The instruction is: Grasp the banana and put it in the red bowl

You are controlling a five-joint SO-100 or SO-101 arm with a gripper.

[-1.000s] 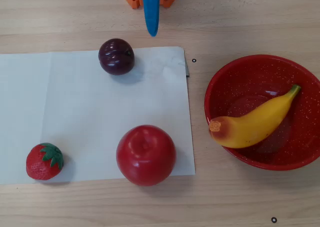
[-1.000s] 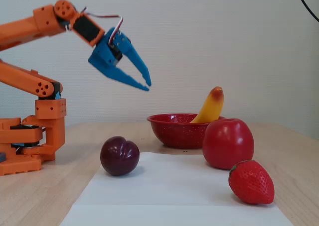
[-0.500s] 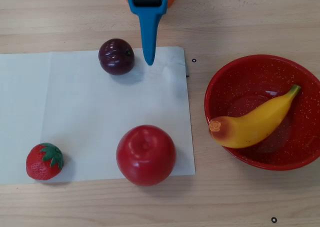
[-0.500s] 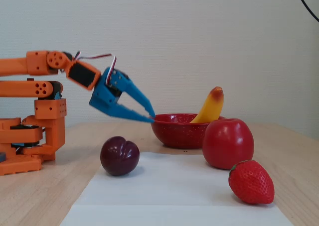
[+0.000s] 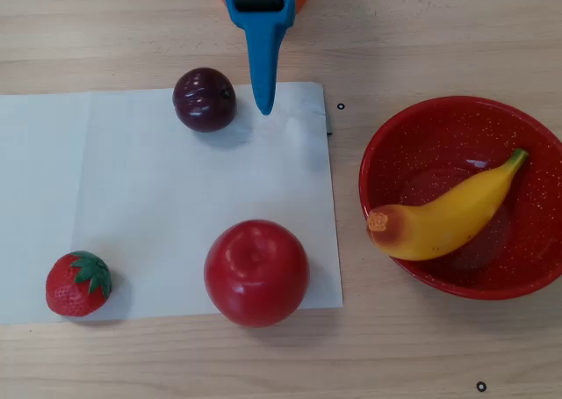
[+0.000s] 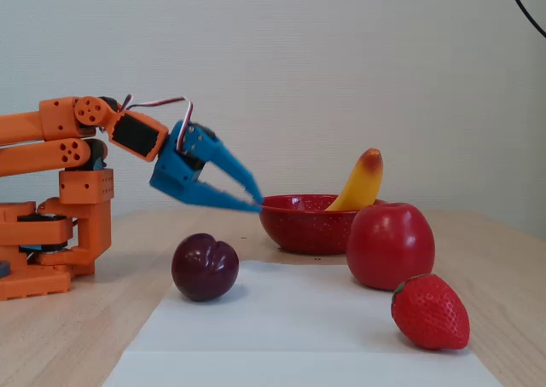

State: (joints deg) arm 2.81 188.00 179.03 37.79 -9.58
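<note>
The yellow banana (image 5: 448,214) lies inside the red bowl (image 5: 439,131) at the right of the overhead view, its orange-brown end resting over the bowl's left rim and its green stem pointing up right. In the fixed view the banana (image 6: 360,182) sticks up out of the bowl (image 6: 299,225). My blue gripper (image 5: 263,107) is at the top centre, well left of the bowl and just right of a dark plum. In the fixed view the gripper (image 6: 255,205) hangs above the table with its fingertips together and nothing between them.
A white paper sheet (image 5: 158,197) holds a dark plum (image 5: 204,99), a red apple (image 5: 256,272) and a strawberry (image 5: 79,284). In the fixed view the apple (image 6: 390,245) stands in front of the bowl. The orange arm base (image 6: 51,233) is at the left.
</note>
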